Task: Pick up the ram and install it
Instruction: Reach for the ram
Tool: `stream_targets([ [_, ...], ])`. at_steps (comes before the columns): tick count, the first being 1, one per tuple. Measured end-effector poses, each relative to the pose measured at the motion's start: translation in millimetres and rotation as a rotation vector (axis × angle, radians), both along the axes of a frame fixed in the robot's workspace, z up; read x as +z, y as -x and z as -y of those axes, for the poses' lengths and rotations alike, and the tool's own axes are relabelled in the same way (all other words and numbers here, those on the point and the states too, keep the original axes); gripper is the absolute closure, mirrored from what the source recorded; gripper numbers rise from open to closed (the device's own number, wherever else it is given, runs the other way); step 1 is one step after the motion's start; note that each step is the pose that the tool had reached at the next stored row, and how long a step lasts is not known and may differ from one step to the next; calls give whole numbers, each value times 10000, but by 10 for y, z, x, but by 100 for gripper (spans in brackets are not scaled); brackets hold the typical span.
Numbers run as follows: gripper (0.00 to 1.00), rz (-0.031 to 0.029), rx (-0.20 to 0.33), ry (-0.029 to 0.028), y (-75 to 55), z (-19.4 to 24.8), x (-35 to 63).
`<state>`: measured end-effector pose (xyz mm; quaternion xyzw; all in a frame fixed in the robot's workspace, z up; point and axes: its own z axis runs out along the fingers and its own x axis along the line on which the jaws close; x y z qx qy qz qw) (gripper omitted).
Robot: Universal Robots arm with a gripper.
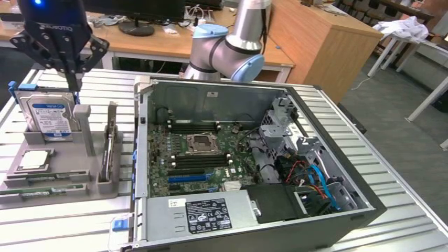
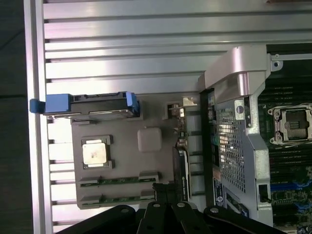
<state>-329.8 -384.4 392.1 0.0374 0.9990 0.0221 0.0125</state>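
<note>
Two green ram sticks (image 1: 43, 180) (image 2: 119, 180) stand on edge in slots at the front of a grey tray (image 1: 63, 191) (image 2: 122, 122). Another long board (image 1: 109, 149) (image 2: 181, 163) stands on its edge in the tray's side slot. My gripper (image 1: 73, 84) (image 2: 164, 191) hangs above the tray, in front of the hard drive (image 1: 48, 113) (image 2: 90, 105) and toward its right side. Its fingers are shut together with nothing between them. The open computer case (image 1: 350, 210) lies to the exterior view's right, its motherboard (image 1: 199, 157) (image 2: 287, 161) showing dark memory slots beside the CPU socket (image 1: 203, 142) (image 2: 291, 124).
A square metal CPU chip (image 1: 35, 159) (image 2: 96, 153) sits in the tray between the drive and the ram sticks. The case's metal wall (image 1: 140, 152) rises right beside the tray. Everything rests on a ribbed metal table (image 1: 63, 226). The arm's base (image 1: 224, 50) stands behind the case.
</note>
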Motion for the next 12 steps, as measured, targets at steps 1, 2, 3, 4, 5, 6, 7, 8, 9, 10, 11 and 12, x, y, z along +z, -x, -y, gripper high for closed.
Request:
stream_targets([
  [1,89,0,-1,0,21,-2,0],
  [2,89,0,0,0,43,-4,-1],
  [3,89,0,-1,0,67,-6,-1],
  [4,89,0,-1,0,90,-8,-1],
  [5,89,-1,-1,1,113,-10,-1],
  [6,89,0,0,0,136,-12,-2],
  [7,89,-1,0,1,160,-14,-2],
  [8,89,0,0,1,184,-16,-3],
  [9,89,-1,0,0,208,-18,-3],
  [10,89,0,0,1,231,-20,-3],
  [11,89,0,0,0,253,-21,-4],
  [12,89,0,0,1,276,-23,-4],
])
